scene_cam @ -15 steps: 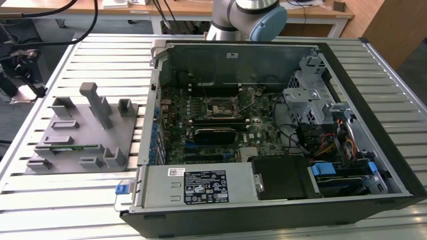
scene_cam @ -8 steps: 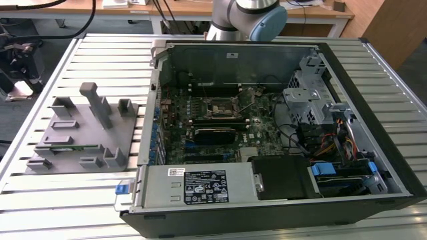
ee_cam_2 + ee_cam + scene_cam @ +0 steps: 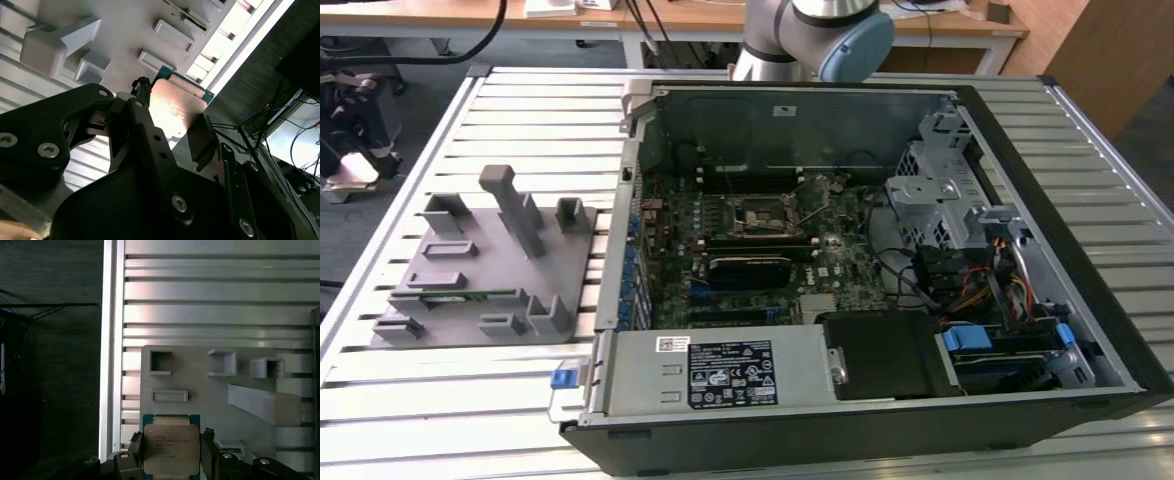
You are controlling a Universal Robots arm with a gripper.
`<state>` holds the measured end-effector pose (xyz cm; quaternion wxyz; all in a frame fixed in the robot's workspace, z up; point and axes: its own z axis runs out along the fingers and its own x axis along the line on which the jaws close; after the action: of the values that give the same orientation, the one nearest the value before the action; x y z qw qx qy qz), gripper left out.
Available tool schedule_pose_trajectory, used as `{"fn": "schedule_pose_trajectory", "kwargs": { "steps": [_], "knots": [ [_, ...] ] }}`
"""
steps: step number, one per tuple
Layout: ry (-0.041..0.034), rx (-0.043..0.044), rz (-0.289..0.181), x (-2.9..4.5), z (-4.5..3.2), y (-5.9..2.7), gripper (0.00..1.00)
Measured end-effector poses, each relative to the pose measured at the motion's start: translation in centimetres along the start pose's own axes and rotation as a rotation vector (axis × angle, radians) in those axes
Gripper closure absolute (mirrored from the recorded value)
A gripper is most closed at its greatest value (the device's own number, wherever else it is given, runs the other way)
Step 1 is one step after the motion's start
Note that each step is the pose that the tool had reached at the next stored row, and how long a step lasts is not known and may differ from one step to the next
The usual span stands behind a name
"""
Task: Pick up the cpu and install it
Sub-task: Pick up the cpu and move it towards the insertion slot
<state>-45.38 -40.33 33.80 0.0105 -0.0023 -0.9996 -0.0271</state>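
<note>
the gripper point(image 3: 171, 451) is pinching the cpu point(image 3: 167, 449) by two opposite edges, one black finger point(image 3: 134, 446) against each side, so the chip lies straight between the fingertips and not off to either side. in both wrist views its pale metal top faces the cameras, with a green rim showing along one edge. the chip is square, so it has no long axis to line up, only its edges and corners. it hangs apart from the grey fixture tray point(image 3: 200, 390), above the tray's border and the slatted table point(image 3: 215, 290), touching neither. the tray's raised pockets point(image 3: 160, 362) show only their own grey floors under the chip, and in the exterior view a green memory stick point(image 3: 474, 294) sits in a slot of the same tray. the open computer case point(image 3: 1107, 330) stands just beside the tray, on the exterior view's right of it. it holds the motherboard point(image 3: 720, 290), whose square socket point(image 3: 763, 215) lies well apart from the tray, deep inside the case walls.
</note>
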Motion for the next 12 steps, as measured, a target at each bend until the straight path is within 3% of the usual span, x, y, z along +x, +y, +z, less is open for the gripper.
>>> {"fn": "schedule_pose_trajectory", "kwargs": {
  "steps": [12],
  "knots": [
    [-0.0004, 0.0000, 0.000, 0.04, -1.96, 0.11, 0.46]
  ]
}}
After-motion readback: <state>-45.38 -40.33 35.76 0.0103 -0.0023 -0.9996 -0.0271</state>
